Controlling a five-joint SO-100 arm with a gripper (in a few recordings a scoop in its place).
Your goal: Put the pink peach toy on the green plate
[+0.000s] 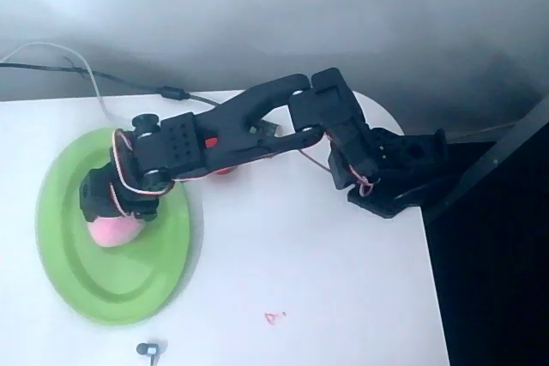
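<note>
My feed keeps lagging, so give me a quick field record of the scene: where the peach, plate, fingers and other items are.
view: overhead
pink peach toy: over the plate's middle, under the arm's end
green plate: on the white table's left part
gripper: above the peach; fingers hidden by the arm's body, grip not clear
contact peach to plate: cannot tell
red toy: mostly hidden under the arm, right of the plate
small red mark: on the table near the bottom edge

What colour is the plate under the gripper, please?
Light green plate, clearest in the overhead view.
</note>
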